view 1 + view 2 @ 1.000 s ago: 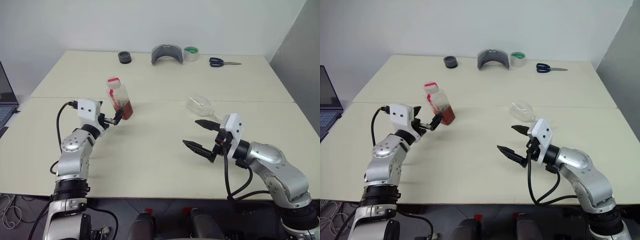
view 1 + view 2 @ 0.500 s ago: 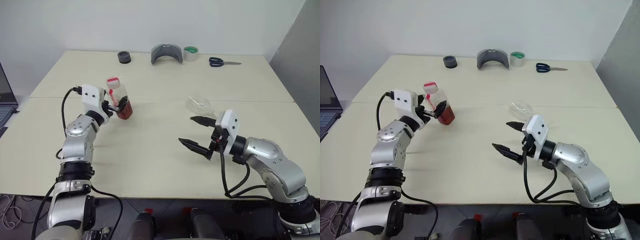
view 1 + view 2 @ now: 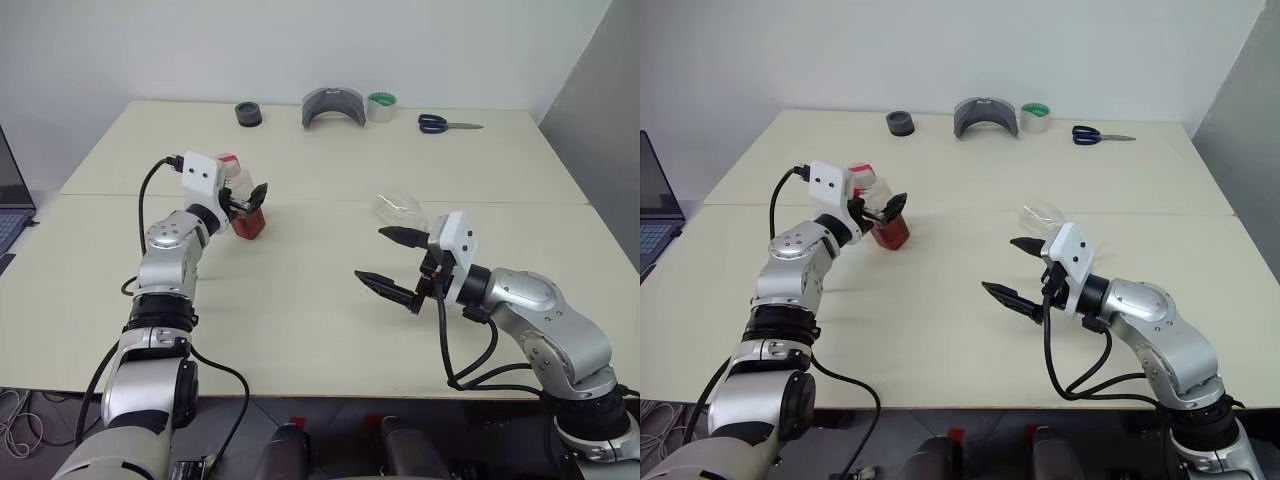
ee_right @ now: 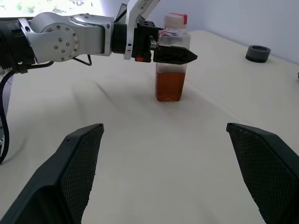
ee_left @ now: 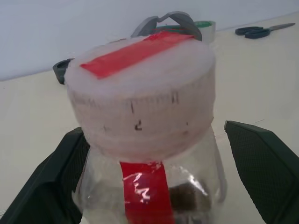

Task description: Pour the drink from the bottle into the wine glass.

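**Left fingers straddle the upright bottle; grasp not yet closed**

Right gripper [image 3: 392,259]: nearest the robot, held above the bench [image 3: 300,320] on the right side. Its fingers are spread wide and hold nothing. From its wrist view the bottle stands well ahead, between the two fingers' lines of sight, far beyond reach.

Left gripper [image 3: 250,203]: further out on the left side. Its fingers are also spread wide, one on each side of the bottle [image 3: 240,203]. In the left wrist view the two black fingers [image 5: 261,163] flank the bottle shoulder with a visible gap only on the right side, so no grip is judged to exist yet. The right wrist view shows one finger crossing in front of the bottle just below the cap.

Bottle: stands upright on the bench, long axis vertical, cap [image 5: 140,88] on top. The drink [image 4: 170,86] fills the lower part. The bottle lies directly between the left fingers, high on the body near the neck. The left arm is clearly the nearer one.

Wine glass [image 3: 400,210]: lies on the right side of the bench, just beyond the right gripper and well apart from the bottle. It appears tipped rather than standing; its exact pose is hard to read.

Judgement: the coming move is closure of the left fingers on the bottle. Closure direction is horizontal, across the vertical axis. A grip this high, near the neck, could let the bottle swing.
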Motion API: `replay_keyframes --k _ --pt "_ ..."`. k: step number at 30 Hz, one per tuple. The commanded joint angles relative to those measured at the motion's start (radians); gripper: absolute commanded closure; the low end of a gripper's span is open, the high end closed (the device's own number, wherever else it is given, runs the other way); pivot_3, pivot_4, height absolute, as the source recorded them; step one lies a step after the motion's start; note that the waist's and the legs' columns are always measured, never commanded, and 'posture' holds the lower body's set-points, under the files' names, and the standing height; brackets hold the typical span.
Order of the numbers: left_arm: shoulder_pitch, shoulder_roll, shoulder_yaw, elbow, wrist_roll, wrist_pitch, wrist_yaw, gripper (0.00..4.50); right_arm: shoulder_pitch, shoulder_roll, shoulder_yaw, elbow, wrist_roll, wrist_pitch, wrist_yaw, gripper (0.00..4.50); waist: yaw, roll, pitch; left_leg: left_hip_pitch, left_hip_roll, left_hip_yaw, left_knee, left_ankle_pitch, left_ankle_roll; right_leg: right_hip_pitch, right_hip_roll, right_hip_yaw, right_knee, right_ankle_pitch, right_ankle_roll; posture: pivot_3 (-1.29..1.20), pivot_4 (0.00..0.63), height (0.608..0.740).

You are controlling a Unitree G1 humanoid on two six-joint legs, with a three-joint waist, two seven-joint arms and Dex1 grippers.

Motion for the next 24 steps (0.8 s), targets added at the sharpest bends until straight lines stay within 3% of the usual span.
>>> replay_keyframes --k 1,7,16,24 --pt "-0.037 0.021 0.004 0.012 0.006 -0.03 -0.011 0.01 -0.015 -0.002 -0.008 -0.04 0.012 -0.002 0.002 0.0 0.0 0.0 0.0 0.0 0.0 0.0 0.0 0.0 0.0 0.0 0.0 0.0 0.0 0.0 0.0 0.0 0.15 0.74" --pt "-0.039 0.026 0.018 0.044 -0.001 -0.023 -0.007 0.01 -0.014 -0.001 -0.011 -0.046 0.015 0.003 0.0 0.0 -0.001 0.0 0.0 0.0 0.0 0.0 0.0 0.0 0.0 0.0 0.0 0.0 0.0 0.0 0.0 0.0 0.15 0.74" --pt "-0.044 0.031 0.029 0.075 -0.011 -0.033 -0.016 2.57 -0.015 0.008 -0.011 -0.053 0.024 -0.002 0.003 0.0 -0.001 0.0 0.0 0.0 0.0 0.0 0.0 0.0 0.0 0.0 0.0 0.0 0.0 0.0 0.0 0.0 0.15 0.74" --pt "-0.034 0.019 0.033 0.069 -0.023 -0.043 -0.034 2.68 -0.031 0.019 -0.025 -0.06 0.048 -0.011 0.007 0.0 -0.001 0.0 0.0 0.0 0.0 0.0 0.0 0.0 0.0 0.0 0.0 0.0 0.001 0.0 0.0 0.0 0.15 0.74"
